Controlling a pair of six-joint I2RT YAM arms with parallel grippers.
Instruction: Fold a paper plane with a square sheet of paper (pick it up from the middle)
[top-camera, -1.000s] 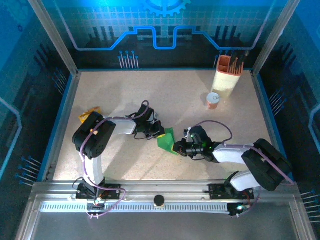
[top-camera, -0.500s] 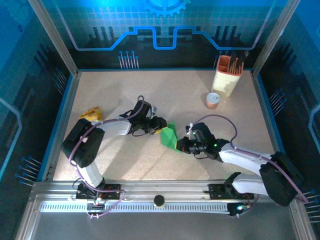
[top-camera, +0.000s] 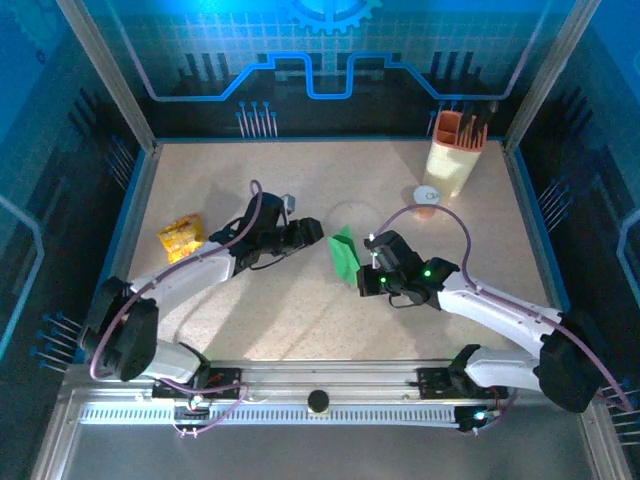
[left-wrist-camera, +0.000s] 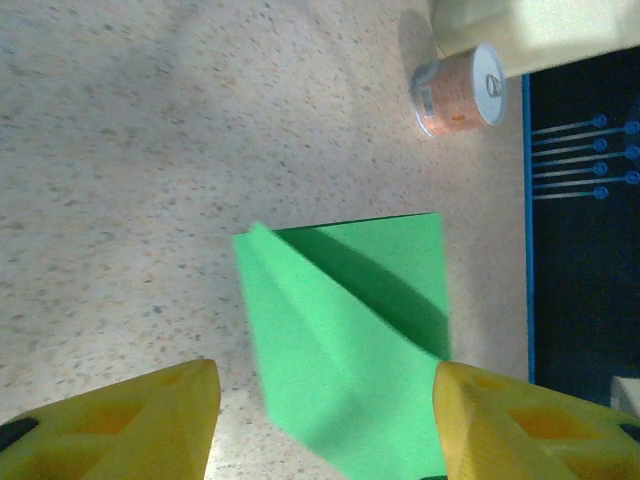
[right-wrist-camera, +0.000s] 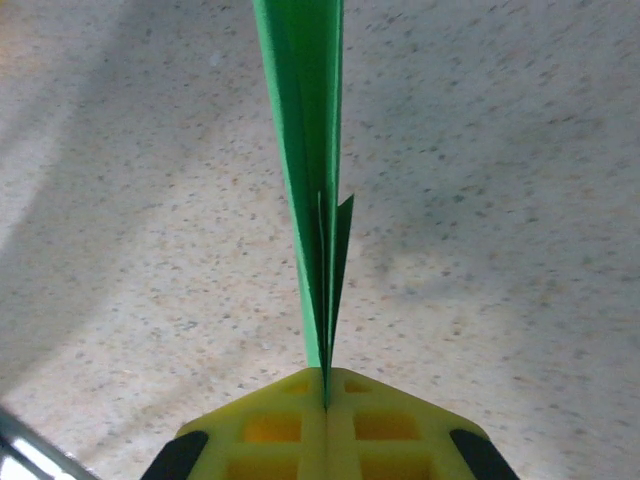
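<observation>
The paper (top-camera: 344, 250) is folded into a thin green shape with a point at its far end. It is in the middle of the counter (top-camera: 300, 180). The right fingers (right-wrist-camera: 320, 395) are shut tight on its near end, and from the wrist view it stands on its edge like a thin blade. I cannot tell if it touches the counter.

The left fingers (top-camera: 310, 232) are spread apart just beside the paper and hold nothing. From their own view the paper's flat side sits ahead, in the gap between them.

A small can (left-wrist-camera: 460, 90) stands far off at the back, and a yellow packet (top-camera: 181, 236) lies far to the left.

Only one end of the paper is held, so I think it can go wrong like this:
- The paper is thin, so the far point may droop or swing.
- The folds may pop open.
- If the left fingers close crooked, they may crush a fold or push the paper out of the tight grip.
</observation>
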